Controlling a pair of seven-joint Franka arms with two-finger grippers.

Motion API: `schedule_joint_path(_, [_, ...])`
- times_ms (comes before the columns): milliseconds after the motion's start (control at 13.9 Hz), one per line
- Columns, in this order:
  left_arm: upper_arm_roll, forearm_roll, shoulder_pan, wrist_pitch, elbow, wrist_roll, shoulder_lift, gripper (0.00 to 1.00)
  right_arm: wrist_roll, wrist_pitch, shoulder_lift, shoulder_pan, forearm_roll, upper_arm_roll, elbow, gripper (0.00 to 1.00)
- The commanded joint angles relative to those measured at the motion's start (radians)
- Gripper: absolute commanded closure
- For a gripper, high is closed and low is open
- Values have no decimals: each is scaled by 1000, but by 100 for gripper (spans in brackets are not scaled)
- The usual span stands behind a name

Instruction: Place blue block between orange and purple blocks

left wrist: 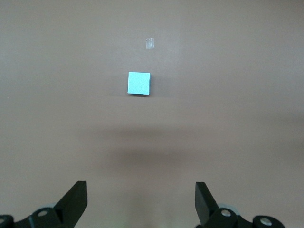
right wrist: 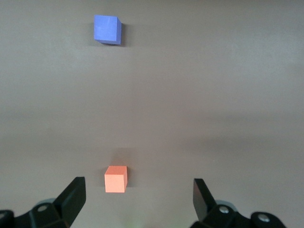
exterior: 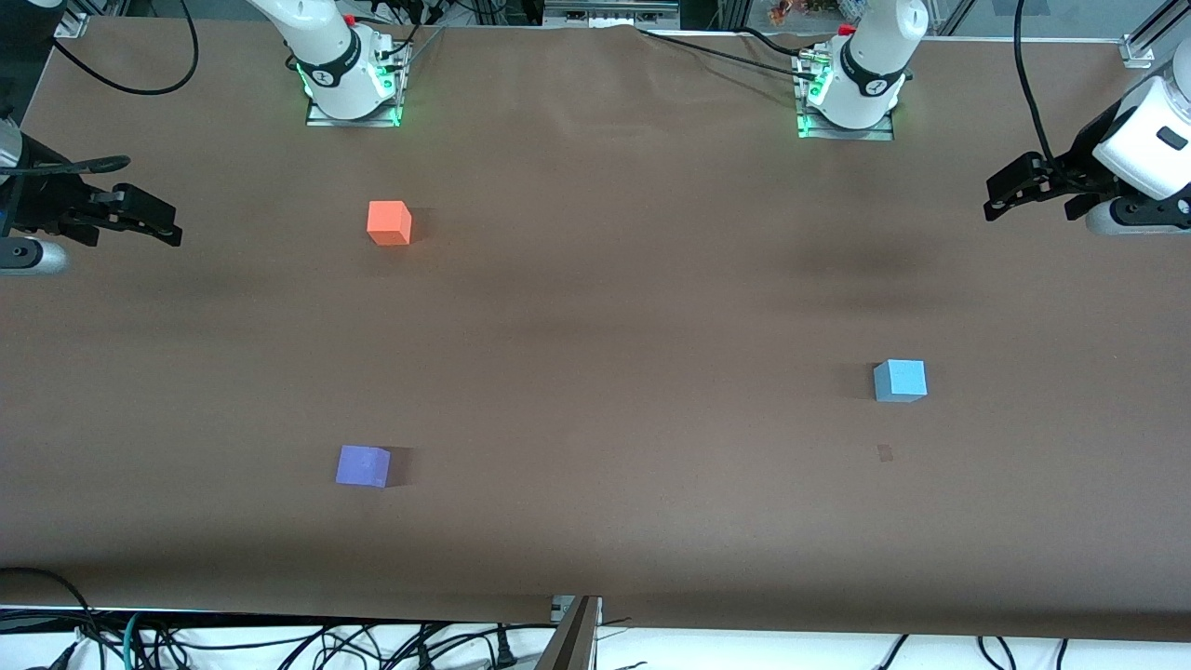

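Note:
The light blue block (exterior: 900,380) sits on the brown table toward the left arm's end; it also shows in the left wrist view (left wrist: 139,83). The orange block (exterior: 389,222) sits close to the right arm's base. The purple block (exterior: 363,465) sits nearer the front camera than the orange one, roughly in line with it. Both show in the right wrist view, orange (right wrist: 116,179) and purple (right wrist: 107,29). My left gripper (exterior: 1000,191) (left wrist: 141,199) is open and empty, raised at the left arm's end. My right gripper (exterior: 167,221) (right wrist: 137,197) is open and empty, raised at the right arm's end.
A small pale tape mark (exterior: 885,453) lies on the table nearer the front camera than the blue block, also seen in the left wrist view (left wrist: 149,43). Cables hang along the table's front edge (exterior: 372,642). The arm bases (exterior: 349,88) stand along the back edge.

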State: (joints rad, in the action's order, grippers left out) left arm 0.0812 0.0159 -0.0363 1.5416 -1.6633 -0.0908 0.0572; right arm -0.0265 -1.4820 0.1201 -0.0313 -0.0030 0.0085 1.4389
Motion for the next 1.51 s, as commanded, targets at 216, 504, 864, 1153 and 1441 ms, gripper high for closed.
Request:
schedule_joint_path(216, [3,-11,4,-3,23,3,-8,0,14,-1,1,5,11,2,-6,0])
schedule_joint_path(504, [5,-16,4,-17,20,3,-7,0,14,-1,0,5,11,2,-6,0])
schedule_joint_path(864, [2,-19,-4,-20,20,5,-17,0,14,-3,1,5,12,2,-6,0])
schedule_joint_path(1153, [3,-20,-2,-17,22,5,-17,0,14,-1,1,7,11,2,-6,0])
schedule_joint_path(1441, [3,-20,-4,-14,22,5,-19,0,13,-1,1,7,11,2,-6,0])
